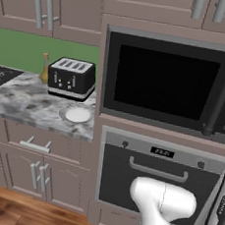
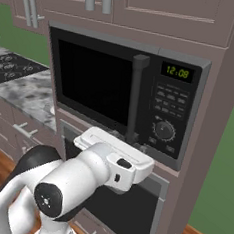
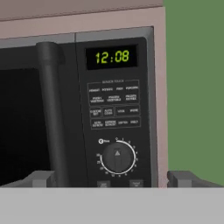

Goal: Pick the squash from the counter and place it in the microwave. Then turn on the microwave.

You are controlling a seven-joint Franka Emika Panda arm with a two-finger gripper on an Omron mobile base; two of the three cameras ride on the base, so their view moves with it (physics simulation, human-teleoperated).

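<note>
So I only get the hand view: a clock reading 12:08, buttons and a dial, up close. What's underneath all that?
Observer: Directly below the microwave there is an oven with a horizontal handle, door shut.
Operator: And off to the left?
Observer: A marbled counter runs along there, with a black toaster standing on it against the green wall.
Operator: Anything else on it?
Observer: A small white plate lies in front of the toaster near the counter's edge, and an amber bottle stands just behind the toaster's left end.
</note>
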